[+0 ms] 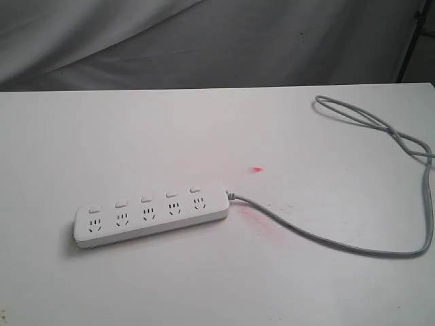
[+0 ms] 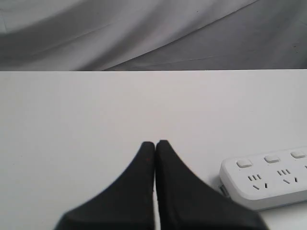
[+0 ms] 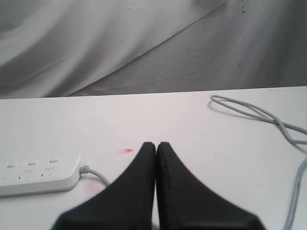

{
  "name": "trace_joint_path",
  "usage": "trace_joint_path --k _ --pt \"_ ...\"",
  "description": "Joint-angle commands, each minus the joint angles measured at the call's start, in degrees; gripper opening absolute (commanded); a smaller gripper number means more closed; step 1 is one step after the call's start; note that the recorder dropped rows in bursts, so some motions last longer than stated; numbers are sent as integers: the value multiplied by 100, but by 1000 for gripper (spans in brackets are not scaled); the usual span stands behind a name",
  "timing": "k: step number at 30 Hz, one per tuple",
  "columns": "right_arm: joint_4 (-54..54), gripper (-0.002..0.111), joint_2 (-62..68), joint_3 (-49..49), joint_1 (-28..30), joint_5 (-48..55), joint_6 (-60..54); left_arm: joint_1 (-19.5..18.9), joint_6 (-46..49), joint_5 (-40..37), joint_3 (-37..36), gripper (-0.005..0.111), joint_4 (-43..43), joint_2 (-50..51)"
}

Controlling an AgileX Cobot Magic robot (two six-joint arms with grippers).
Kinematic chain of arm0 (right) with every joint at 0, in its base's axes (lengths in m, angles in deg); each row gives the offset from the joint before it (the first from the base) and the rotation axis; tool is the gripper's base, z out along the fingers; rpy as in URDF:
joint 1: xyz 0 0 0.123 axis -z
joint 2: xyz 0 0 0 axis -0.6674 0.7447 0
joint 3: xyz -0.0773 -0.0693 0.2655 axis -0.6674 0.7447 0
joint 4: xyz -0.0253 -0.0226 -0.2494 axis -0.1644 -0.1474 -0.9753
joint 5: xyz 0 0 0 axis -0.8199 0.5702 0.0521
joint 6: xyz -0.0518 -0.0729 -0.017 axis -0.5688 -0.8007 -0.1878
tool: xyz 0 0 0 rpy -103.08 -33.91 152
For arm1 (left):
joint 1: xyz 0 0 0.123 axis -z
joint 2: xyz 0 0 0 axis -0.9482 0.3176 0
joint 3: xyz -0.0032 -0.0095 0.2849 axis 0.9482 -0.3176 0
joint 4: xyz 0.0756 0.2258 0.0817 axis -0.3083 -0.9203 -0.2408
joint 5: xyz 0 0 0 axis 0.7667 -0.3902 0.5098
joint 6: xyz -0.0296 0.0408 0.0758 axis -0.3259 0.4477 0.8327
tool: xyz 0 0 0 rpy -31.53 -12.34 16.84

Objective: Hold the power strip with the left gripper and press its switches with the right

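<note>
White power strip (image 1: 151, 219) flat on table (image 1: 204, 292), untouched, 5 switches (image 1: 146, 199) up. Pinched together, empty, clear of it: left gripper (image 2: 155, 143), right gripper (image 3: 156, 144). Approach step, by my read; next, left must part and clamp strip's end.

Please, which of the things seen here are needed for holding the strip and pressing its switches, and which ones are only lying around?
Needed for the job:
- power strip with its grey cord
- switches
- left gripper
- right gripper

Only lying around:
- red marks on the table
- grey cloth behind the table
</note>
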Motion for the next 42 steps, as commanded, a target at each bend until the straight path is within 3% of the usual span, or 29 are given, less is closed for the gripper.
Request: trace_joint_path --k 1,12,18,23,42 --pt "-45 0 -24 20 25 -14 8 33 -26 39 -25 2 -2 -40" --pt "-45 0 -24 20 25 -14 8 33 -39 -65 -25 2 -2 353" --pt "-45 0 -24 20 25 -14 8 33 -15 -330 968 2 -2 1218" --pt "-45 0 -24 20 25 -14 8 33 -15 -50 1659 2 -2 1875" --pt "-45 0 -24 20 25 -14 8 33 -36 173 1748 2 98 1920"
